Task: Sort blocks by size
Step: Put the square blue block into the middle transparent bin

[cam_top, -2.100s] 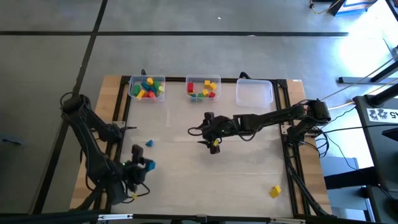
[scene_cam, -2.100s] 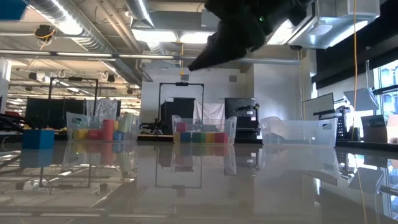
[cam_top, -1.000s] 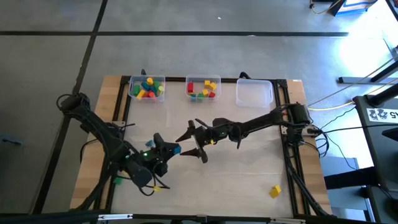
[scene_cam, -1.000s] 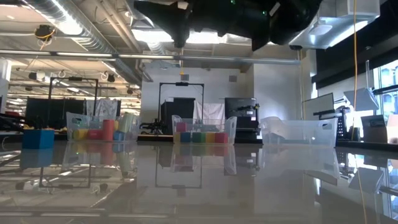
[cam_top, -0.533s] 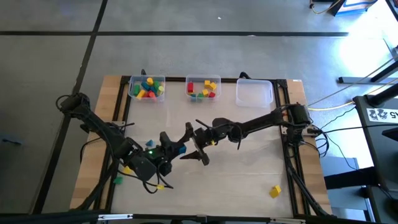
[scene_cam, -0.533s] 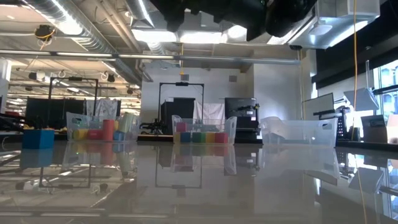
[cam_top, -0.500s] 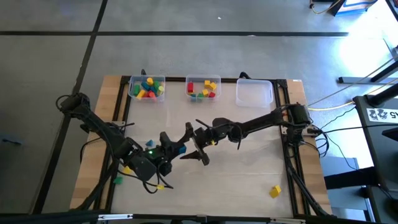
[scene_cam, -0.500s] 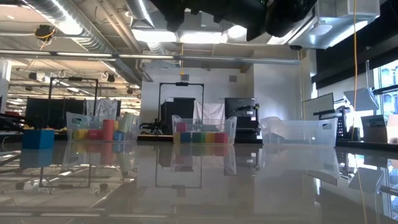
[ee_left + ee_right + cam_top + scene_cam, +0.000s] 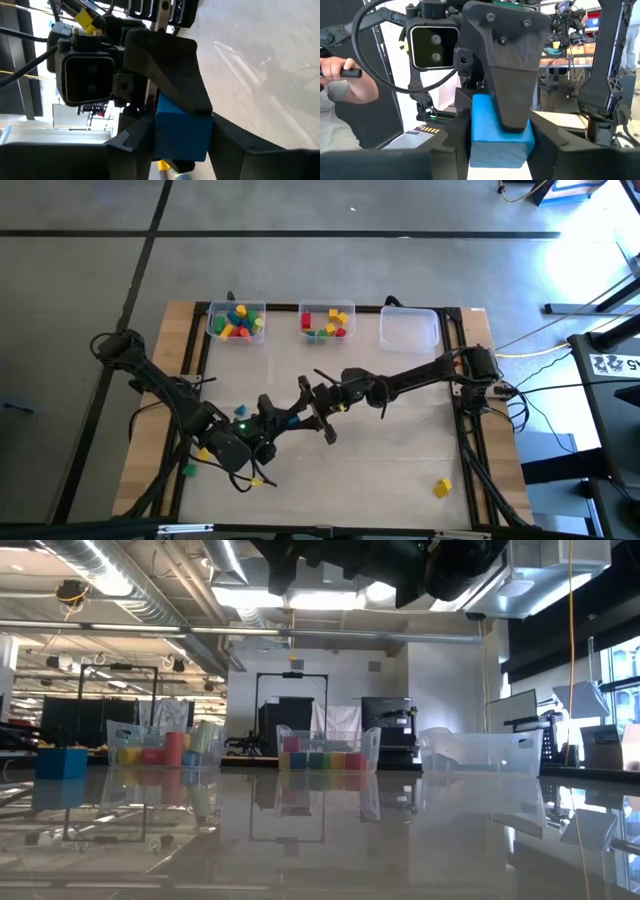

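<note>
A small yellow cube [image 9: 441, 487] lies alone at the near right of the pale, glossy surface [image 9: 400, 460]. Above mid-surface, both the left gripper [image 9: 283, 420] and the right gripper [image 9: 318, 417] meet on one matte blue block [image 9: 495, 131]; the wrist views show both pairs of jaws clamped on it, which the overhead cannot show. Far back stand three clear plastic bins [image 9: 409, 330], two holding coloured blocks [image 9: 236, 321].
</note>
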